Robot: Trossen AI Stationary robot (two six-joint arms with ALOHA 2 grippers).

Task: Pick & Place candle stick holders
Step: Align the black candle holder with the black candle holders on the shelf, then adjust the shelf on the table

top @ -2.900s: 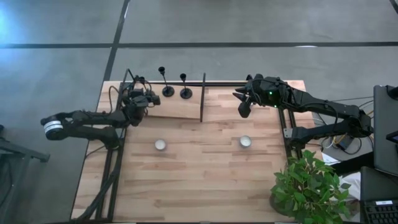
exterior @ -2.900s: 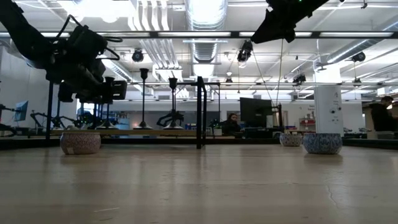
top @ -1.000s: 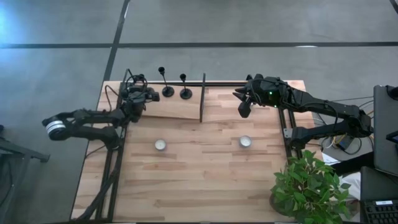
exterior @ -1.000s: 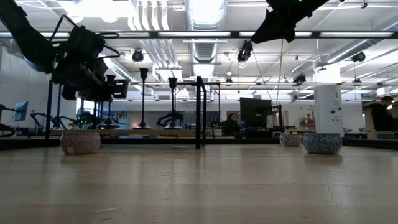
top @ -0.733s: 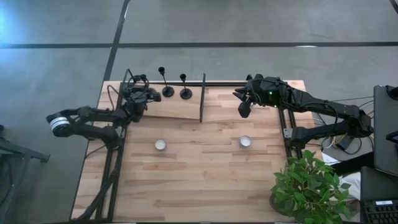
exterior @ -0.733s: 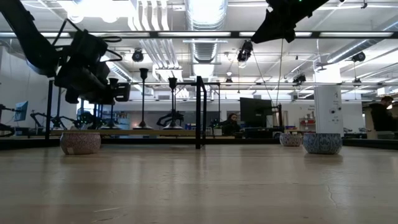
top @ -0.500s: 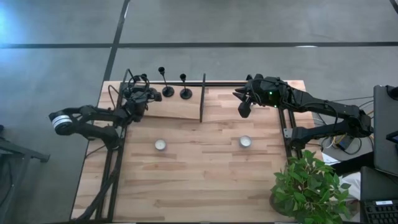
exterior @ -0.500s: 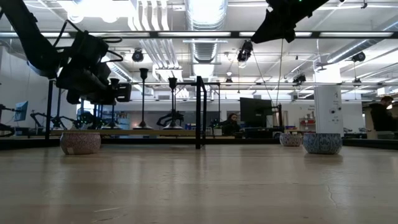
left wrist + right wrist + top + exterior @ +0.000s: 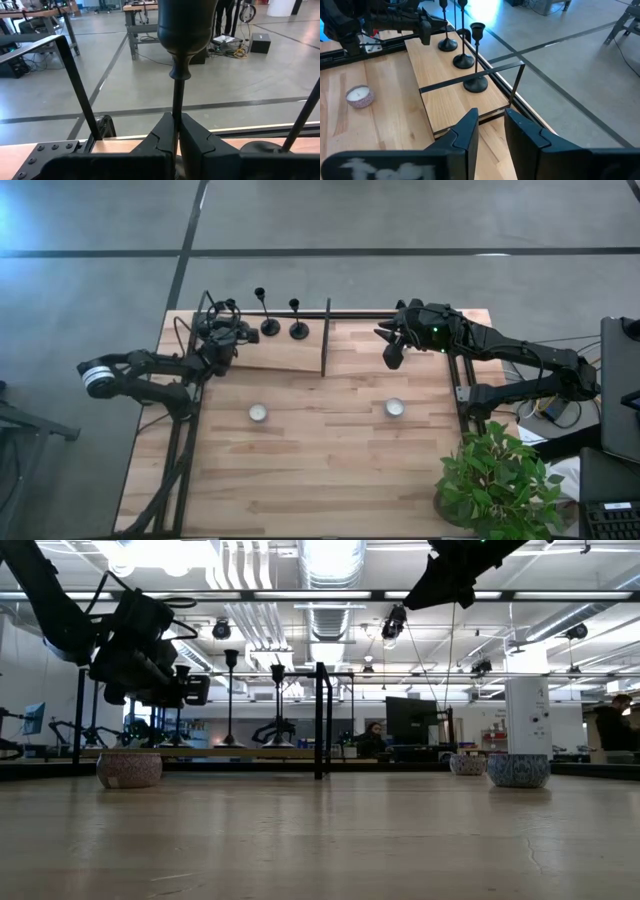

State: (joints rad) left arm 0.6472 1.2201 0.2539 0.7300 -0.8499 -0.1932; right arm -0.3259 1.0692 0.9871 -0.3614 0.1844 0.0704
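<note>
Left wrist view: we see the left gripper (image 9: 176,137) with fingers pinching the thin stem of a candle stick holder (image 9: 184,30).

From above, our left arm reaches along the tabletop's (image 9: 330,470) far-left corner onto the raised board (image 9: 280,352), where two more holders (image 9: 299,330) stand beside a black divider (image 9: 326,338). Our right gripper (image 9: 491,125) hovers beyond it, fingers slightly parted, empty.

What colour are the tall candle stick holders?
Black: the candle stick holders show best in the right wrist view.
</note>
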